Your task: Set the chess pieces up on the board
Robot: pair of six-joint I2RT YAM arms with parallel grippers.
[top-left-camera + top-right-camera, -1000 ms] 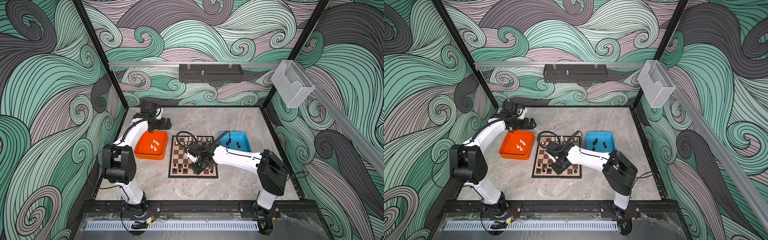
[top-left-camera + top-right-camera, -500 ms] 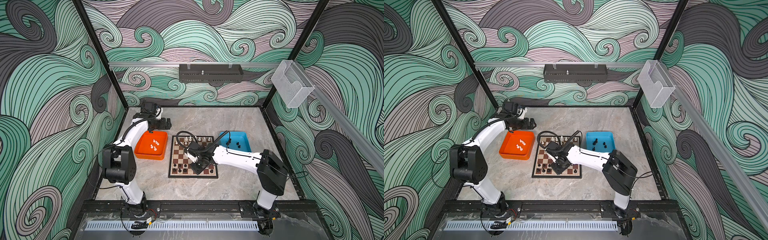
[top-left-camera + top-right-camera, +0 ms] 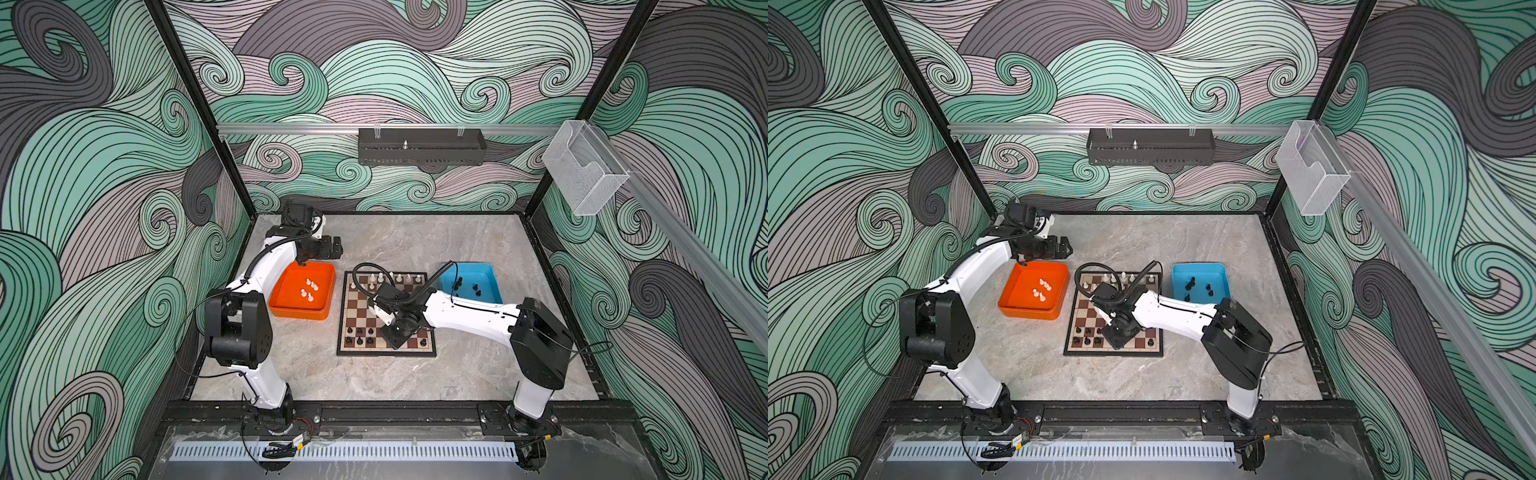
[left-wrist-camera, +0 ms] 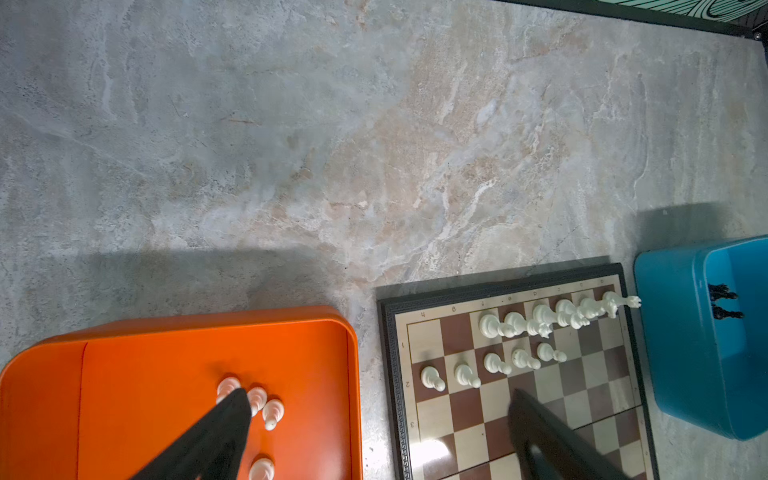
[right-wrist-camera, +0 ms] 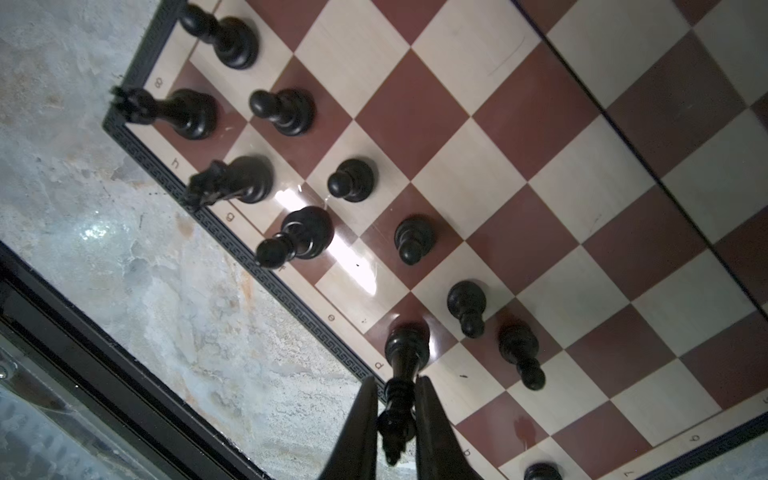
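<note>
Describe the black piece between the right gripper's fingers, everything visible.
The black piece is tall, glossy dark plastic: round base, slim stem, collared head; king or queen, can't tell. It appears upright, base on a brown edge-row square of the board, by the frame's d mark. A pawn stands on the next row, apart. The right gripper is closed on its upper part, one finger each side. Nothing else touches it.
</note>
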